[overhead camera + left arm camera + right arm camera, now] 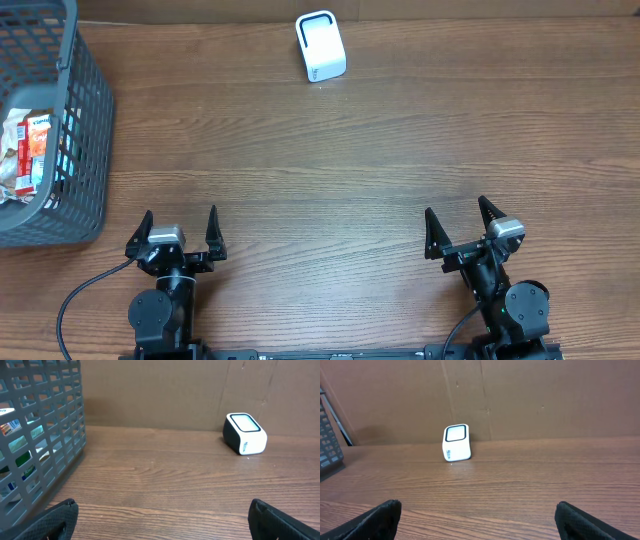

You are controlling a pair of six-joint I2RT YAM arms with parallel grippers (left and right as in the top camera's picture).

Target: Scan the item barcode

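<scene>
A small white barcode scanner [321, 46] with a dark-rimmed window stands at the far middle of the wooden table, also seen in the left wrist view [244, 433] and the right wrist view [456, 442]. Packaged items [30, 150] lie inside a grey basket [85, 130] at the far left; their barcodes are too small to make out. My left gripper [180, 228] hovers open above the table near the front edge at the left, with nothing between its fingers [55, 520]. My right gripper [457, 225] hovers open at the front right, its fingers [580, 520] spread wide over bare wood.
The grey basket's lattice wall [40, 445] rises close on the left of the left gripper. A brown cardboard wall [520, 395] closes off the back of the table. A black cable [75, 300] loops from the left arm's base.
</scene>
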